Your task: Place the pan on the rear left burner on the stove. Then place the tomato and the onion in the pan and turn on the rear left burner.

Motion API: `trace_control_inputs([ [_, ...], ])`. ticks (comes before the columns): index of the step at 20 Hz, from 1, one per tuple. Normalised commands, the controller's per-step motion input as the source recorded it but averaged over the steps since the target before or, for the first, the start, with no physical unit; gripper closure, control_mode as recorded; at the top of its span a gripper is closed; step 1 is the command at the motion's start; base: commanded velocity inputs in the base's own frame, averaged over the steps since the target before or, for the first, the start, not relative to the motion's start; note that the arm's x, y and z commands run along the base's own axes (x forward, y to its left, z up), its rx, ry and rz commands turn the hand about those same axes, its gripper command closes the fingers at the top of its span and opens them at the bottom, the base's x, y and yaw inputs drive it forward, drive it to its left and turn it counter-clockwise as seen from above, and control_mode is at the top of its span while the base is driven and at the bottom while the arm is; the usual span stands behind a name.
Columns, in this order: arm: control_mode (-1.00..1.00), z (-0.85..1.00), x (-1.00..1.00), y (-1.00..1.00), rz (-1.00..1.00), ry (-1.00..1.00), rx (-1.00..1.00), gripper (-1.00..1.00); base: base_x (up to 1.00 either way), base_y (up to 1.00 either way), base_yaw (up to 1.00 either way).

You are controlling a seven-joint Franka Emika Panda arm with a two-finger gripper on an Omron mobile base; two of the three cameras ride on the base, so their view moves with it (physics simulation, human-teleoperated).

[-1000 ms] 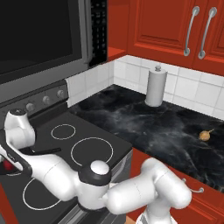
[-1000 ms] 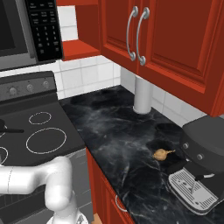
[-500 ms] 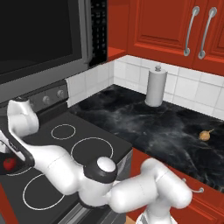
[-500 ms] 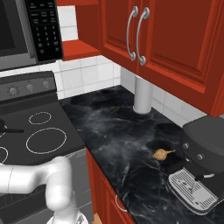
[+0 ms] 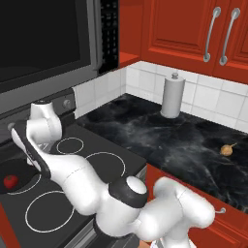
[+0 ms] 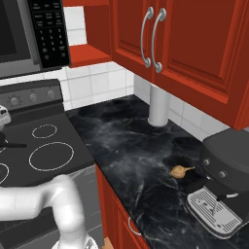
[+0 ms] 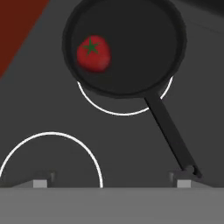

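At far left, tomato (image 5: 10, 181) already in pan (image 7: 124, 43) on rear left burner (image 7: 124, 107); claw (image 7: 114, 180) above it, spread and empty. Well off right on the surface, past the whole stove (image 5: 85, 164), onion (image 5: 226, 149), stem pointing up-right.

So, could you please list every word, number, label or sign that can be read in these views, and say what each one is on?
None can be read.
Keypad of the grey microwave: rows of small pale marks, too blurred to read.
Grey back panel of the black glass stove: round knobs, no legible marks.
Dark coffee machine: no legible label.
Red cabinet doors: no lettering visible.
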Motion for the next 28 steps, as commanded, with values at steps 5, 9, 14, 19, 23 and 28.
trace_control_inputs([
  [5,-1.00,0.11,-0.10,-1.00,0.00,-0.03,-0.03,-1.00,0.00,0.00,0.00],
  [9,-1.00,0.04,-0.01,-1.00,-0.07,0.00,-0.04,-1.00,0.00,0.00,0.00],
  [14,-1.00,0.05,0.00,-1.00,-0.15,0.00,-0.01,-1.00,0.00,0.00,0.00],
  [19,-1.00,0.17,-0.01,-1.00,-0.21,0.00,0.00,-1.00,0.00,0.00,0.00],
  [23,-1.00,0.09,0.00,-0.93,-0.26,0.00,0.00,-1.00,0.00,0.00,0.00],
  [28,-1.00,0.00,0.00,-0.86,-0.33,0.00,0.00,-1.00,0.00,0.00,0.00],
])
